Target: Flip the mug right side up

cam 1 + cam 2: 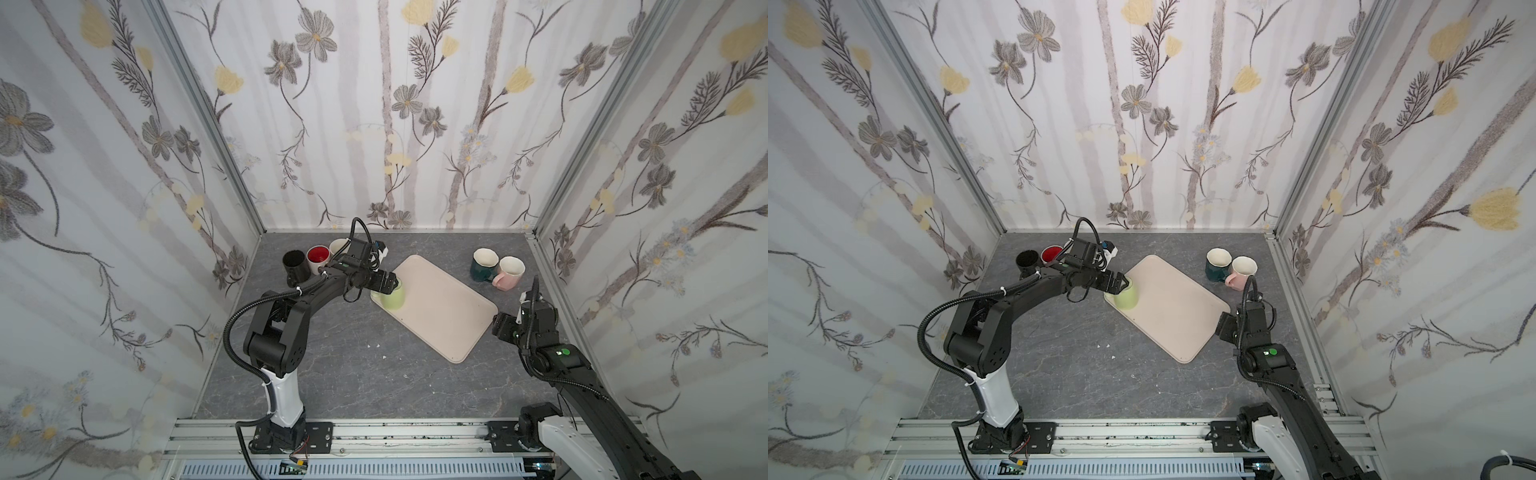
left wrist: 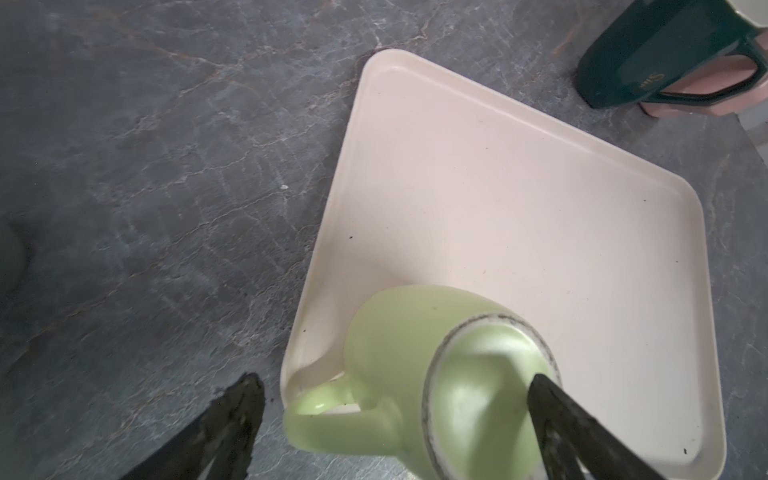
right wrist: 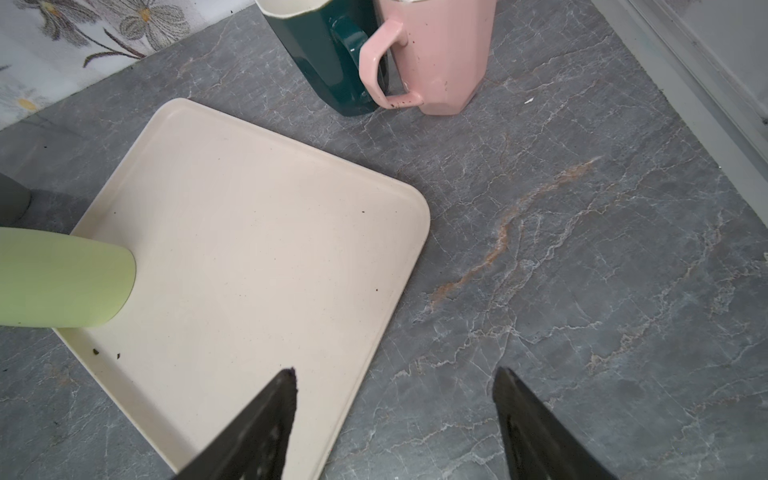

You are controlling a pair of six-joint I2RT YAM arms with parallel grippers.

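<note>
Green mug: inverted, base up, on corner of tray. Left hand: spread wide astride it, nothing held. Right hand: parted, empty. We should close across the body, clear of the handle.

Cream tray lying askew on grey marbled table, dark green mug and pink mug standing side by side beyond it, black mug and red-lined mug sitting together far left.
</note>
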